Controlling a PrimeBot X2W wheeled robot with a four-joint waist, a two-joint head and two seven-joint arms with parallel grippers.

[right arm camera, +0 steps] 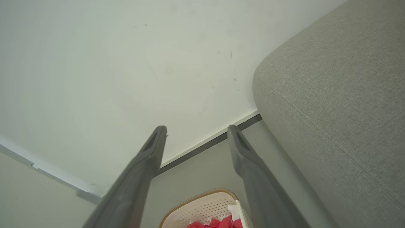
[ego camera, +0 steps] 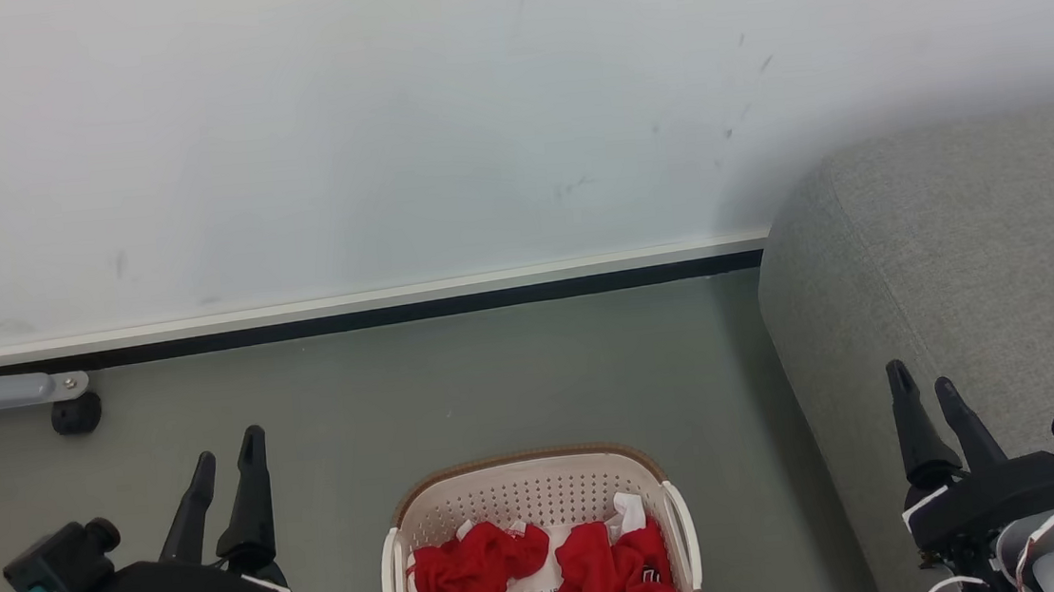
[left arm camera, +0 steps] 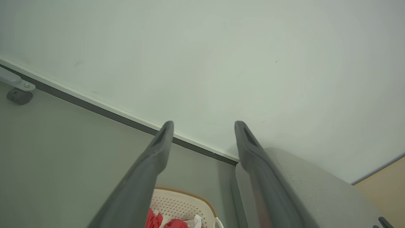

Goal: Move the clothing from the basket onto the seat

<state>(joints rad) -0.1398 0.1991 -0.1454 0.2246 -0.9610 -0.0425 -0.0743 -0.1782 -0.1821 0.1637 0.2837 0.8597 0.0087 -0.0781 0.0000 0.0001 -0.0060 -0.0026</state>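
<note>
The cream basket (ego camera: 525, 492) with a brown rim stands on the grey floor at the bottom centre of the head view. Two heaps of red clothing (ego camera: 475, 577) (ego camera: 619, 579) with white trim lie inside it. The grey fabric seat (ego camera: 963, 258) rises to the basket's right. My left gripper (ego camera: 228, 456) hovers open to the left of the basket, nothing between its fingers. My right gripper (ego camera: 924, 381) is open in front of the seat, to the basket's right. The wrist views show the basket (left arm camera: 177, 202) (right arm camera: 205, 205), the clothing (left arm camera: 158, 220) (right arm camera: 218, 223) and the seat (left arm camera: 303, 180) (right arm camera: 332, 95) past the spread fingers.
A white wall with a dark skirting strip (ego camera: 348, 316) runs behind the basket. A grey metal leg with a black caster (ego camera: 74, 412) stands on the floor at far left. Bare floor lies between the basket and the wall.
</note>
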